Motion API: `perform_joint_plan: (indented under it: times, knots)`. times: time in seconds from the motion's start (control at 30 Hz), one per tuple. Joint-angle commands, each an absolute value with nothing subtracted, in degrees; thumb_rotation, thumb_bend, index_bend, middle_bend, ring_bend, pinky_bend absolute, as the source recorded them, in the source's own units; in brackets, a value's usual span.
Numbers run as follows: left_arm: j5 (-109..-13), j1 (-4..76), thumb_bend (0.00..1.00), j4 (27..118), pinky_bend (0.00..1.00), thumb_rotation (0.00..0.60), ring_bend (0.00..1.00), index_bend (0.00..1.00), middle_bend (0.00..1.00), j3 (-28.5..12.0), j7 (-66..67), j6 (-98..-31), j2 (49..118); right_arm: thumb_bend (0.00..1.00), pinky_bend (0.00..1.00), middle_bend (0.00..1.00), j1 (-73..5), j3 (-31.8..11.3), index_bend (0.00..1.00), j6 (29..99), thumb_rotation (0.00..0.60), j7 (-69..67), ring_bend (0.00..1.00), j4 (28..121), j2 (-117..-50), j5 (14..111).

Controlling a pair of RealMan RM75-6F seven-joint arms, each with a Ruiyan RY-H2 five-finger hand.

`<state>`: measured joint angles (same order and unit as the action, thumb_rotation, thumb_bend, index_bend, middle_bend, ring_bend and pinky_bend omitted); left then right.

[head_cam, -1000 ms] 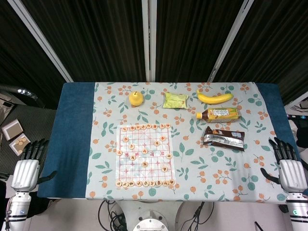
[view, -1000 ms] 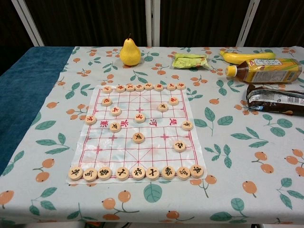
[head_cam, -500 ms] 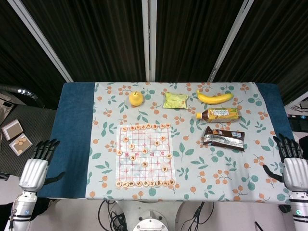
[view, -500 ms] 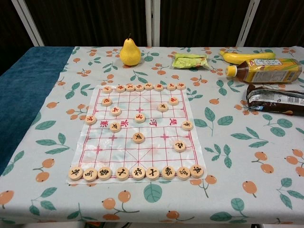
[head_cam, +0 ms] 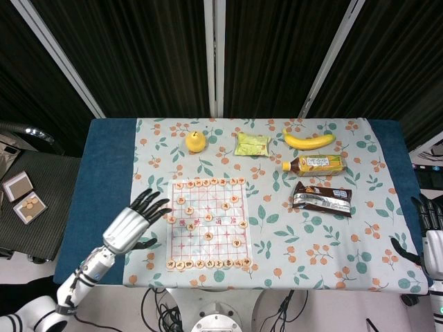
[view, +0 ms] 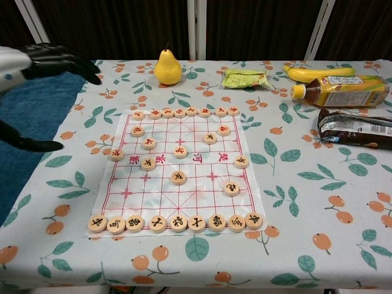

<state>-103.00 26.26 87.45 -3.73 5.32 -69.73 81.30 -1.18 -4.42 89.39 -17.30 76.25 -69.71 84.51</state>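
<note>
A Chinese chess board lies on the floral cloth with several round wooden pieces on it. My left hand hovers over the blue cloth just left of the board, fingers spread and holding nothing. Its fingertips reach toward the board's left edge. My right hand stays at the table's right edge, fingers apart and empty, partly cut off by the frame.
Along the far side lie a yellow pear, a green packet, a banana, a bottled tea and a dark snack wrapper. Small boxes sit off the table at left.
My left hand has swung in from beyond the table's left edge to beside the board. My right hand has drifted slightly further right and up.
</note>
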Motion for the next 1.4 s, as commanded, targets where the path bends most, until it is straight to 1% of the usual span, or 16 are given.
perform_joint_plan:
  times: [0.03,0.13,0.23,0.3,0.43,0.57,0.8,1.13,1.4]
  knots:
    - [-102.2,30.1,0.16,84.8,0.03,0.600,0.00,0.22,0.12,-4.8,6.9,-65.1,85.1,0.13,0.00,0.00,-0.4,-4.5,0.00,90.5,0.600,-18.5,0.00,75.7,-69.3,84.6]
    - [-100.7,32.4,0.18,82.6,0.02,0.600,0.00,0.22,0.11,-4.8,7.2,-61.6,87.3,0.13,0.00,0.00,0.4,-4.4,0.00,91.8,0.600,-19.9,0.00,75.2,-69.0,85.1]
    - [-98.3,33.9,0.27,80.8,0.00,0.600,0.00,0.25,0.11,-4.6,6.1,-58.5,88.7,0.13,0.00,0.00,1.0,-4.0,0.00,92.5,0.600,-21.1,0.00,74.8,-68.9,85.8]
    - [-96.1,34.5,0.29,79.8,0.00,0.600,0.00,0.27,0.10,-4.5,5.9,-56.4,89.5,0.13,0.00,0.00,1.4,-3.6,0.00,92.7,0.600,-21.8,0.00,74.8,-68.8,86.3]
    - [-92.4,35.4,0.30,78.2,0.00,0.600,0.00,0.29,0.08,-4.6,6.0,-53.5,91.0,0.13,0.00,0.00,1.6,-3.6,0.00,92.5,0.600,-21.8,0.00,74.1,-69.1,86.1]
    - [-91.3,35.7,0.30,76.9,0.00,0.600,0.00,0.31,0.08,-4.1,5.8,-53.5,92.3,0.13,0.00,0.00,1.5,-3.8,0.00,91.7,0.600,-21.9,0.00,73.2,-69.7,85.6]
    - [-91.1,36.8,0.29,75.6,0.00,0.600,0.00,0.32,0.08,-3.9,4.0,-54.8,93.9,0.13,0.00,0.00,1.2,-4.0,0.00,90.6,0.600,-21.6,0.00,72.6,-70.2,85.3]
    - [-90.7,39.0,0.29,71.9,0.00,0.600,0.00,0.38,0.08,-3.5,1.8,-54.6,97.3,0.14,0.00,0.00,1.6,-4.1,0.00,89.9,0.600,-22.0,0.00,72.5,-69.7,84.6]
    - [-89.5,39.4,0.29,69.6,0.00,0.600,0.00,0.38,0.08,-3.0,2.4,-54.4,98.8,0.14,0.00,0.00,1.8,-4.2,0.00,89.5,0.600,-22.5,0.00,71.9,-69.8,84.5]
